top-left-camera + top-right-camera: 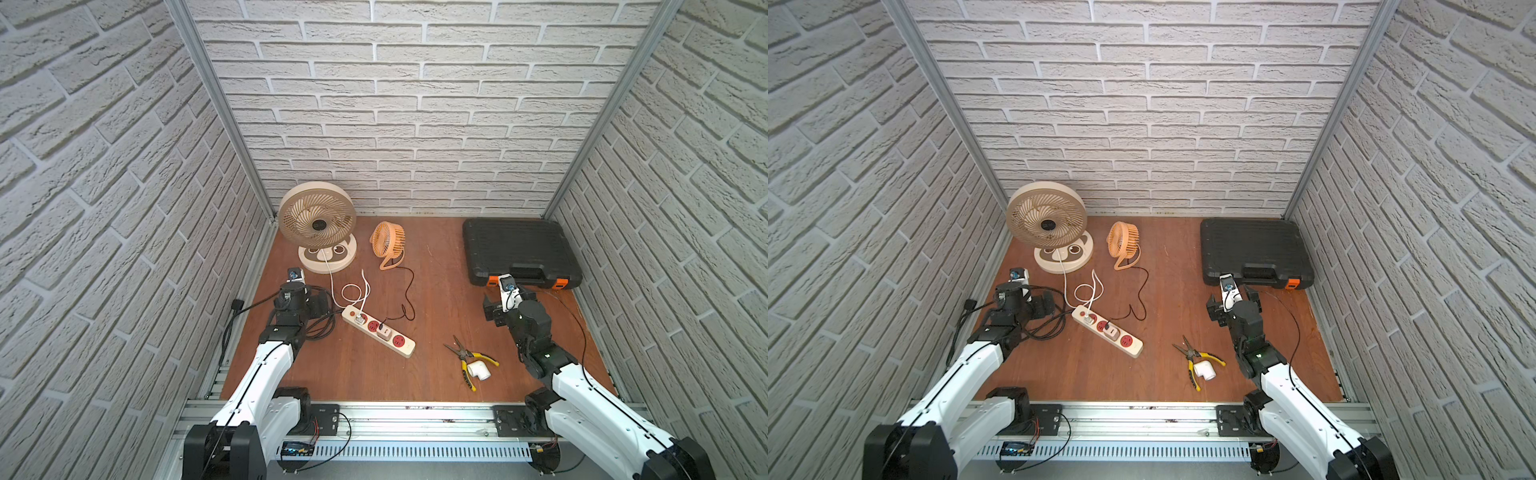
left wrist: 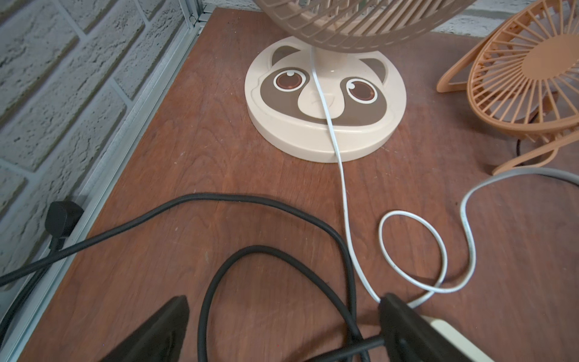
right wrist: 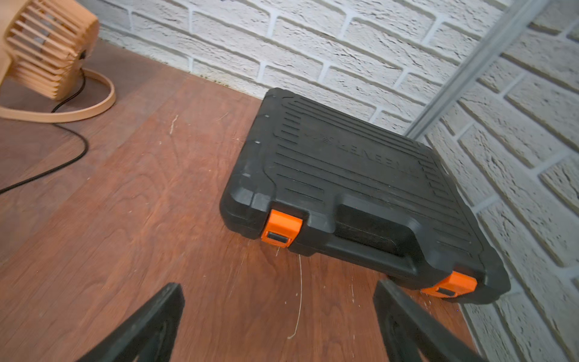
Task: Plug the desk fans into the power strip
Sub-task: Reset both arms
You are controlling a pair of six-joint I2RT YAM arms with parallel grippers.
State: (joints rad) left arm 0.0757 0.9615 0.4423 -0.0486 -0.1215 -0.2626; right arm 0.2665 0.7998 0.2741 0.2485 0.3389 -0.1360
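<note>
Black cord (image 2: 219,196) under wide left end effector (image 2: 283,299), beside power strip (image 1: 406,350); right end effector (image 3: 278,286) wide, near toolcase (image 3: 344,163)

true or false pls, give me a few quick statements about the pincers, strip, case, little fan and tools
1. The left pincer and right pincer are both open and empty. True.
2. The black tool case stands open. False: its lid is down.
3. The small orange fan has a black cord. True.
4. The power strip lies beside the tool case. False: it lies by the left pincer, far from the case.
5. A white pipe elbow lies at the yellow-handled pliers. True.
</note>
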